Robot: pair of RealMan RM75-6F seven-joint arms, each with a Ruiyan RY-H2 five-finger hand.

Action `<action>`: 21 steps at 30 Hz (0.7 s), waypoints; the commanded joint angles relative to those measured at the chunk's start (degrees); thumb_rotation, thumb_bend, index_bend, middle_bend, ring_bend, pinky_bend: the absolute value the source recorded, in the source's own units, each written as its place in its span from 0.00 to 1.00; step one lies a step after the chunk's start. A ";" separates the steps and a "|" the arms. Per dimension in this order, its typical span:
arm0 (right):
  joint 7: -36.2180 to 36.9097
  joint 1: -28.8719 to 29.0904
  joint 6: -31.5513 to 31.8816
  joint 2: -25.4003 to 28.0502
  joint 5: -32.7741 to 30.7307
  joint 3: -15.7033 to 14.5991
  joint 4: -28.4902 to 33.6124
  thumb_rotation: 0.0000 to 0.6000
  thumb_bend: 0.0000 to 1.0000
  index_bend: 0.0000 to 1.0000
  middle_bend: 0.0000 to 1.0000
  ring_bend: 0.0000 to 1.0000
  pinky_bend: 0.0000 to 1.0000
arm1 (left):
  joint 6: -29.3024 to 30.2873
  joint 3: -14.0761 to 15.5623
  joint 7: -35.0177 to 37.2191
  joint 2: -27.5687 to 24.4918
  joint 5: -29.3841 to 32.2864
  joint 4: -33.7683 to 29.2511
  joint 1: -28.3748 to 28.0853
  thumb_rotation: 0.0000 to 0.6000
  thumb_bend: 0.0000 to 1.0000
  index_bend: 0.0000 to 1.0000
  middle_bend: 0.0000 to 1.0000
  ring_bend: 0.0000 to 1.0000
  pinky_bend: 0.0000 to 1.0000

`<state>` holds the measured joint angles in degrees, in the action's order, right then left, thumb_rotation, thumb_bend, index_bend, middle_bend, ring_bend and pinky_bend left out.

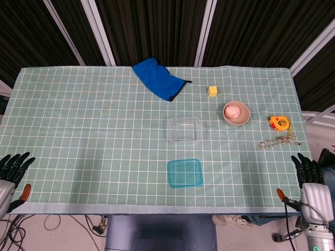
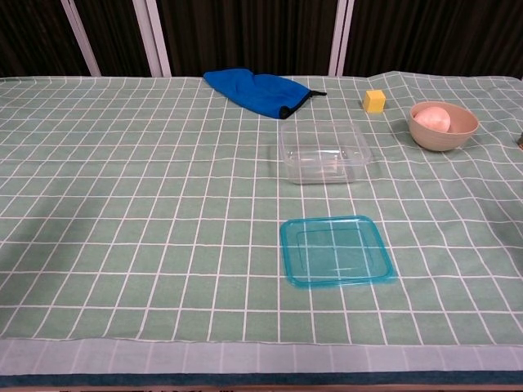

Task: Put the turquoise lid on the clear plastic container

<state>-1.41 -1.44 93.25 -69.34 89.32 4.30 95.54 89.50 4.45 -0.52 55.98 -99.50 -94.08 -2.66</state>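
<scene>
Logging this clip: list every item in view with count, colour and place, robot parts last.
turquoise lid: 1, turquoise, flat on the cloth near the front edge
clear plastic container: 1, clear, open, behind the lid
cloth pouch: 1, blue, far middle
block: 1, yellow, far right of centre
bowl: 1, beige, holds a pink item, right
tape measure: 1, yellow, right edge
cord: 1, pale, beside the tape measure
tablecloth: 1, green checked
left hand: 1, black fingers, front left corner
right hand: 1, black fingers, front right corner
</scene>
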 commanded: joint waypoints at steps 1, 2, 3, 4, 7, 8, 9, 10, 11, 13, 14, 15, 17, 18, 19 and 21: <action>0.09 0.08 -0.08 0.07 0.27 -0.14 -0.21 1.00 0.26 0.00 0.05 0.00 0.00 | 0.11 -0.03 0.01 0.00 -0.03 -0.03 0.02 1.00 0.52 0.06 0.00 0.00 0.00; 0.08 0.08 -0.08 0.07 0.35 -0.18 -0.29 1.00 0.26 0.00 0.05 0.00 0.00 | 0.13 -0.04 0.02 0.01 -0.02 -0.02 0.03 1.00 0.52 0.06 0.00 0.00 0.00; 0.04 0.12 -0.09 0.09 0.50 -0.24 -0.37 1.00 0.26 0.00 0.05 0.00 0.00 | 0.16 -0.06 0.05 0.02 0.02 -0.02 0.04 1.00 0.52 0.06 0.00 0.00 0.00; 0.00 0.14 -0.11 0.11 0.63 -0.30 -0.44 1.00 0.26 0.00 0.05 0.00 0.00 | 0.17 -0.07 0.10 0.00 0.04 -0.03 0.04 1.00 0.52 0.06 0.00 0.00 0.00; 0.88 0.29 -0.31 0.55 1.46 -0.73 -0.10 1.00 0.26 0.00 0.05 0.00 0.00 | 0.22 -0.10 0.15 -0.05 0.06 -0.10 0.05 1.00 0.53 0.06 0.00 0.00 0.00; 2.09 0.41 -0.43 1.05 2.35 -1.16 0.32 1.00 0.25 0.00 0.05 0.00 0.00 | 0.29 -0.16 0.24 -0.08 0.13 -0.22 0.06 1.00 0.53 0.06 0.00 0.00 0.00; 3.30 0.51 -0.66 1.74 3.14 -1.64 0.77 1.00 0.24 0.00 0.05 0.00 0.00 | 0.44 -0.28 0.40 -0.12 0.31 -0.39 0.10 1.00 0.53 0.06 0.00 0.00 0.00; 4.32 0.66 -1.13 2.70 4.02 -2.28 1.51 1.00 0.22 0.00 0.05 0.00 0.00 | 0.55 -0.37 0.56 -0.16 0.49 -0.51 0.15 1.00 0.53 0.06 0.00 0.00 0.00; 4.55 0.90 -1.90 3.92 4.52 -2.81 2.45 1.00 0.19 0.00 0.05 0.00 0.00 | 0.55 -0.40 0.66 -0.20 0.62 -0.57 0.17 1.00 0.52 0.06 0.00 0.00 0.00; 2.95 1.78 -4.15 6.81 5.05 -3.49 5.31 1.00 0.17 0.00 0.05 0.00 0.00 | 0.35 -0.36 0.76 -0.23 0.77 -0.67 0.15 1.00 0.52 0.06 0.00 0.00 0.00; 1.48 2.70 -5.84 8.81 5.51 -3.66 7.58 1.00 0.16 0.00 0.05 0.00 0.00 | 0.20 -0.28 0.78 -0.24 0.77 -0.75 0.14 1.00 0.52 0.06 0.00 0.00 0.00; 0.18 3.65 -7.70 10.76 5.35 -3.66 10.14 1.00 0.16 0.00 0.05 0.00 0.00 | 0.14 -0.23 0.72 -0.25 0.69 -0.82 0.13 1.00 0.52 0.06 0.00 0.00 0.00; -2.13 5.83 -11.89 13.96 3.70 -3.13 14.82 1.00 0.16 0.00 0.05 0.00 0.00 | 0.15 -0.15 0.55 -0.25 0.53 -0.90 0.16 1.00 0.52 0.06 0.00 0.00 0.00; -3.54 7.42 -14.85 15.67 1.97 -2.56 17.47 1.00 0.16 0.00 0.05 0.00 0.00 | 0.23 -0.14 0.52 -0.24 0.49 -0.97 0.20 1.00 0.52 0.06 0.00 0.00 0.00; -4.97 8.93 -17.71 17.19 -0.25 -1.95 19.85 1.00 0.16 0.00 0.05 0.00 0.00 | 0.32 -0.16 0.55 -0.26 0.49 -1.06 0.24 1.00 0.52 0.06 0.00 0.00 0.00; -8.49 12.22 -23.47 19.41 -5.42 -0.60 23.92 1.00 0.16 0.00 0.05 0.00 0.00 | 0.50 -0.22 0.64 -0.29 0.59 -1.23 0.33 1.00 0.53 0.06 0.00 0.00 0.00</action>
<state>-3.86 5.12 78.92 -55.52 90.88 1.98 111.59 89.98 4.24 0.11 55.69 -98.92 -95.30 -2.36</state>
